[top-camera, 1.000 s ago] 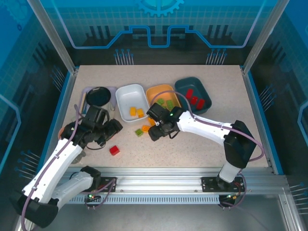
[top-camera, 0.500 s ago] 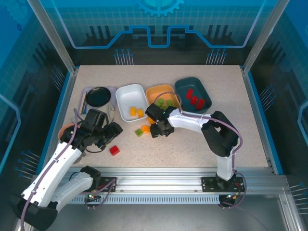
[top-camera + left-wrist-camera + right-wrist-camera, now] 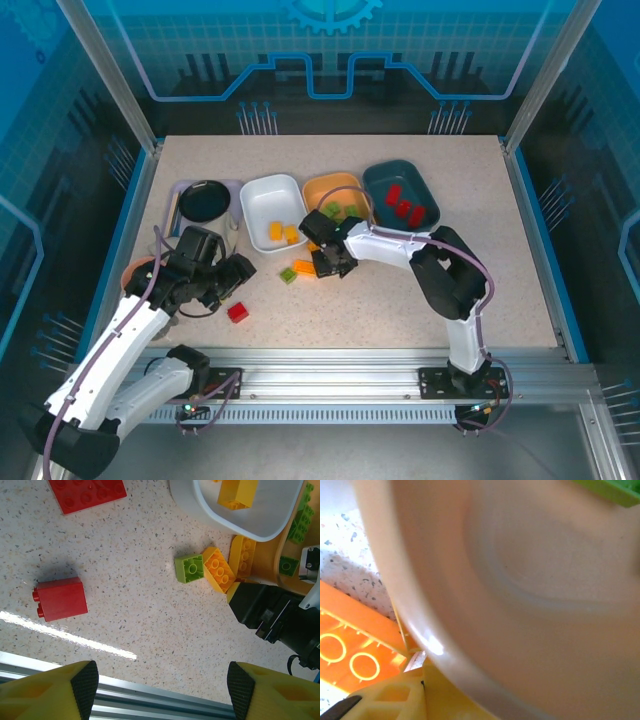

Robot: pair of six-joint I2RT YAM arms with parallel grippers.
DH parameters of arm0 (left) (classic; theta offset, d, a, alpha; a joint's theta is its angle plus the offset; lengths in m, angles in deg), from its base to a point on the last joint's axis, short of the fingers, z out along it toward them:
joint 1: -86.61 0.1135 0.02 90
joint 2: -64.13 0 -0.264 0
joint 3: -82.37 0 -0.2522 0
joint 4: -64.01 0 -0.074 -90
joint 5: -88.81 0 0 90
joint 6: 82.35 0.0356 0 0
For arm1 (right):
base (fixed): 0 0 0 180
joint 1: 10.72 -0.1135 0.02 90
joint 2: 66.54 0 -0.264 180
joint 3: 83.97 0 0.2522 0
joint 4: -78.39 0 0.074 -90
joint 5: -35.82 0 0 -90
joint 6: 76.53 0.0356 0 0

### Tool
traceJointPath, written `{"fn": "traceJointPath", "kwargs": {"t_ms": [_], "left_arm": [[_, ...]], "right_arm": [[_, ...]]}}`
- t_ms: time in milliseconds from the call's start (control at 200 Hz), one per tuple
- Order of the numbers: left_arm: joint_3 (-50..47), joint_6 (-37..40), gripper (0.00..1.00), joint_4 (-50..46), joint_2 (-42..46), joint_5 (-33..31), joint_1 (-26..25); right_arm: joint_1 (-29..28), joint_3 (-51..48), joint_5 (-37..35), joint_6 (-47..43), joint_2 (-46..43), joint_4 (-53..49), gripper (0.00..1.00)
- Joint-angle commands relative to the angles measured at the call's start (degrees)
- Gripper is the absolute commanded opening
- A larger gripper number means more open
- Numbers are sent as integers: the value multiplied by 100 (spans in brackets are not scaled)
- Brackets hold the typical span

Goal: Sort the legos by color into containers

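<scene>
Going for the orange-yellow brick (image 3: pixel 218 569), studs-up just off the near-left corner of the orange tray (image 3: pixel 340 180), you should pinch its flat sides (light, rigid, slick plastic) w/ the right gripper (image 3: pixel 322 262), whose jaws I can't tell; the left gripper (image 3: pixel 161 682), further off that corner, hangs released.

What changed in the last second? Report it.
The right arm folded its elbow inward, and the right gripper came down onto the orange bricks beside the orange tray; a grip isn't confirmed. The left gripper drew back slightly, open. The red brick and green brick stayed put.
</scene>
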Motion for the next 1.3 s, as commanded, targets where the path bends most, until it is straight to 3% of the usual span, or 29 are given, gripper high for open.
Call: {"fn": "traceJointPath", "kwargs": {"t_ms": [0,160,270,670,835,950,1035,1175,1295], "left_arm": [[-20,4,72,35,-1,84,10],[186,7,72,34,-29,-119,-20],[309,-6,72,-10,-1,-374,-67],[133,-148,72,-98,71,-548,-104],[90,-70,72,-43,31,-454,-104],[53,8,72,-11,-18,-356,-103],[10,64,72,13,-66,-288,-105],[-89,81,72,101,-191,-161,-113],[-112,88,72,214,-330,-105,-117]], "right_arm": [[-8,-188,-168,122,-537,-368,34],[-371,-242,-209,-18,-1441,-725,32],[-490,520,-80,-171,-1242,-823,33],[64,5333,455,-245,2484,-1418,32],[213,6536,367,-369,3454,-1491,35],[295,6906,521,-384,3830,-1503,38],[286,6956,635,-470,3878,-1455,47],[245,6896,780,-447,3651,-1481,61],[160,6680,773,-526,3174,-1336,65]]}}
